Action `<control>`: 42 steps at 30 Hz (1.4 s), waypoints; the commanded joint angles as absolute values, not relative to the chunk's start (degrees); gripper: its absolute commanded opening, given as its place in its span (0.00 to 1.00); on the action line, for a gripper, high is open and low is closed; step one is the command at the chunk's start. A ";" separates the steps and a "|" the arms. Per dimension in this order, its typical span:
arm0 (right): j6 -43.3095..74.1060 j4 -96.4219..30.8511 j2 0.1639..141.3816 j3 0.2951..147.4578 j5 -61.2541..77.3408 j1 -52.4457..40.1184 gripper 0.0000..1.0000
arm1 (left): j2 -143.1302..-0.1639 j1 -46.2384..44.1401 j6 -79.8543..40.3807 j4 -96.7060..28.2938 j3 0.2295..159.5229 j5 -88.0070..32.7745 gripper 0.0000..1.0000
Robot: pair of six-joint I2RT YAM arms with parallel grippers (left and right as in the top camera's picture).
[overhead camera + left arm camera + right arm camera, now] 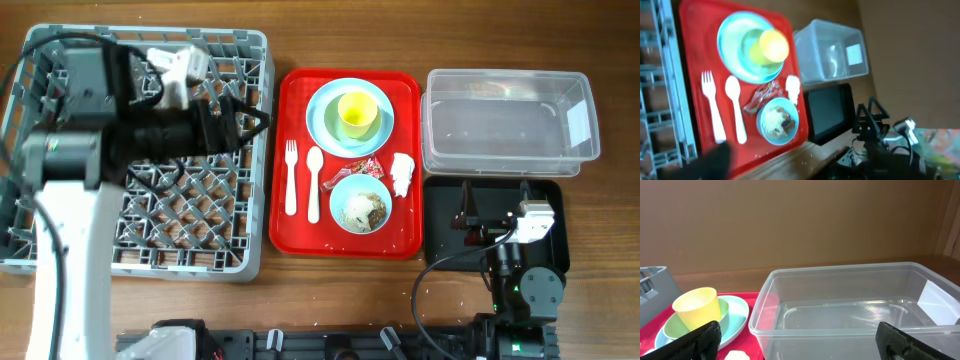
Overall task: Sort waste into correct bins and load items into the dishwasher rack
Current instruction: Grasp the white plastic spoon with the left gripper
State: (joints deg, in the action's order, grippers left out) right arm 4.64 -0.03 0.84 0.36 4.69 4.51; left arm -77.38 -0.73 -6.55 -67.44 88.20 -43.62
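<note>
Below, wood-grain table (330,40); beyond, perhaps brown wall (790,225).

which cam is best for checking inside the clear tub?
Right wrist: the clear tub fills the frame close up, with nothing visible inside. Overhead shows it whole from above but small. Left wrist shows it small, slanted and blurry.

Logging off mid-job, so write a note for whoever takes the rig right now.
Left pincer: over the rack, nothing seen in it, jaw gap wide.
Right pincer: open, empty, above the black tray, facing the clear tub.
On the red tray: plate carrying mint bowl and yellow cup, bowl of scraps, fork, spoon, wrapper, tissue.
Done: nothing.
Left: waste to bins, dishes to rack.
</note>
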 commanded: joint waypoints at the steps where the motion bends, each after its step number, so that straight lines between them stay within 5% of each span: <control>1: 4.62 0.14 0.64 0.30 4.49 4.73 1.00 | -83.02 -0.54 -8.16 -71.16 89.21 -45.36 0.04; 5: 4.62 0.14 0.64 0.30 4.49 4.73 1.00 | -86.37 -7.86 -8.84 -75.26 87.50 -28.14 0.04; 11: 4.64 0.14 0.64 0.30 4.49 4.73 1.00 | -86.87 -25.28 -28.93 -61.87 76.12 -4.58 0.04; 12: 4.62 0.14 0.64 0.30 4.49 4.73 1.00 | -87.59 -28.49 -30.87 -57.25 73.41 -1.43 0.11; 23: 4.64 0.14 0.64 0.30 4.51 4.73 1.00 | -93.58 -34.35 -30.94 -44.73 68.95 -0.32 0.25; 42: 4.62 0.14 0.64 0.30 4.49 4.73 1.00 | -107.07 -34.37 -30.92 -37.89 68.93 2.48 0.18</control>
State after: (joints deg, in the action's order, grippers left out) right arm 4.64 -0.03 0.84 0.36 4.69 4.49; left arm -105.60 -34.13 -30.55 -38.44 69.32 1.28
